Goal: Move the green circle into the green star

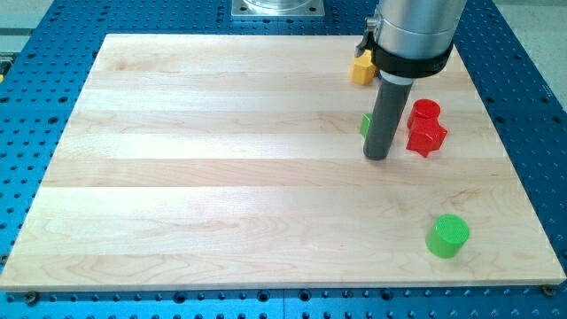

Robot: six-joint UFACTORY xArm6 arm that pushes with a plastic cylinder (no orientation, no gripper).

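The green circle [447, 236] is a short green cylinder near the view's bottom right of the wooden board [221, 177]. A green block [364, 124], likely the green star, is mostly hidden behind my rod; only a sliver shows at the rod's left. My tip [376, 157] rests on the board just below that green block and left of the red blocks. The green circle lies well below and to the right of the tip, apart from it.
A red cylinder [425, 111] and a red star-like block [427, 136] sit touching, right of the rod. A yellow block [361, 67] lies at the view's top, partly hidden by the arm's grey body [412, 31]. Blue perforated table surrounds the board.
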